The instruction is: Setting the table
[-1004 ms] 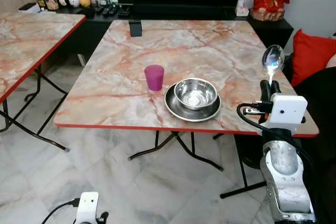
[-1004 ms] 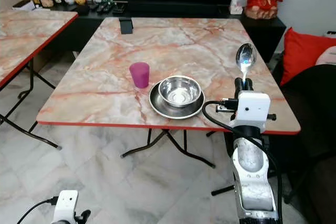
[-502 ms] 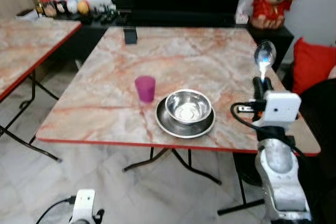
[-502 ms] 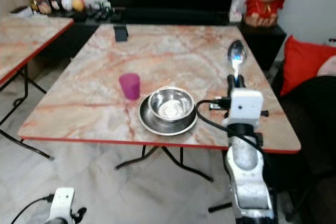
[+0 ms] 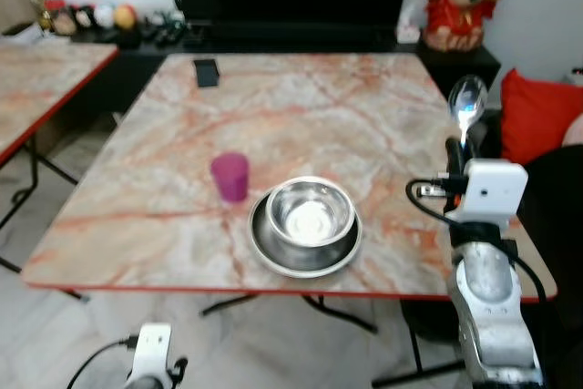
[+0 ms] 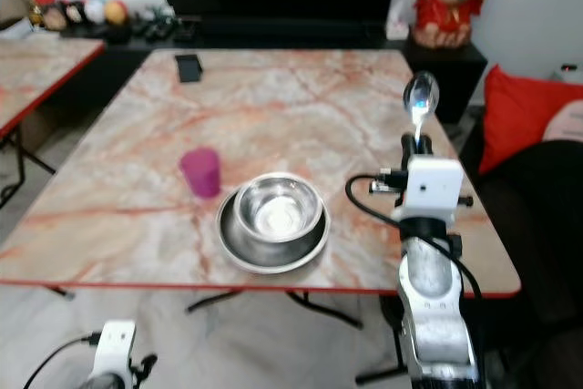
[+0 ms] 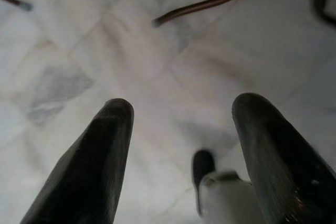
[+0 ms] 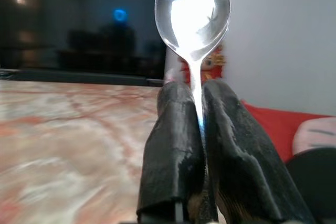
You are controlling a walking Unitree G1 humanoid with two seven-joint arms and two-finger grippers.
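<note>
The spoon (image 5: 468,102) stands upright, bowl uppermost and shining, its thin handle pinched between the closed fingers of the right gripper (image 8: 195,124), above the table's (image 5: 164,134) right edge and well apart from the place setting. Over the last second the whole view has slid (the camera advancing, not the dishes shifting), so the steel bowl (image 5: 311,213) nested in its plate (image 5: 273,257) and the pink cup (image 5: 230,176) just beside it now lie closer below; the spoon is not yet close to being laid down. The left gripper (image 7: 181,150) hangs idle over the floor, fingers spread.
</note>
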